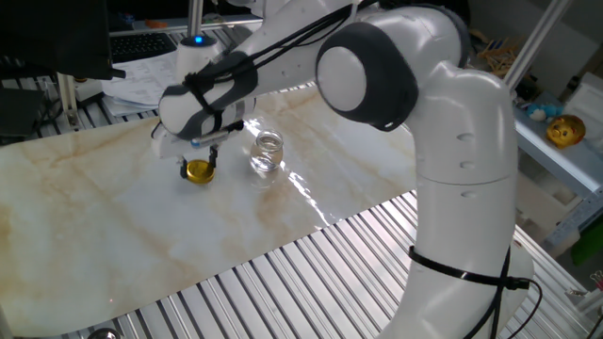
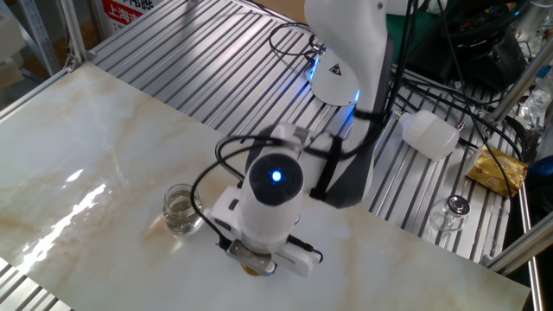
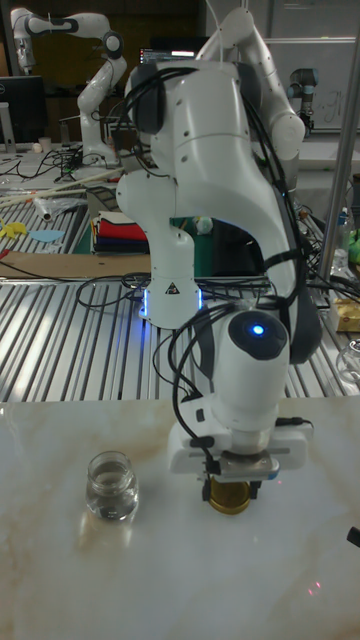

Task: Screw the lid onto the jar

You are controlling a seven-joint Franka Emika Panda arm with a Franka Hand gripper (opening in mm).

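Note:
The lid (image 1: 198, 170) is a small gold cap held between the fingers of my gripper (image 1: 198, 169), which is shut on it just above the marble table (image 1: 113, 235). The clear glass jar (image 1: 268, 153) stands upright and uncovered a short way to the right of the lid in this view. From the tall fixed view the lid (image 3: 229, 497) shows under the gripper (image 3: 230, 490), with the jar (image 3: 110, 486) to its left. The other fixed view shows the jar (image 2: 181, 210) left of the gripper (image 2: 252, 266); the wrist hides most of the lid there.
A rounder gold object (image 1: 565, 130) sits on the side shelf at the right. A white plastic bottle (image 2: 429, 134) and a small glass (image 2: 449, 212) lie on the ribbed metal frame behind the table. Papers (image 1: 141, 80) lie at the back left.

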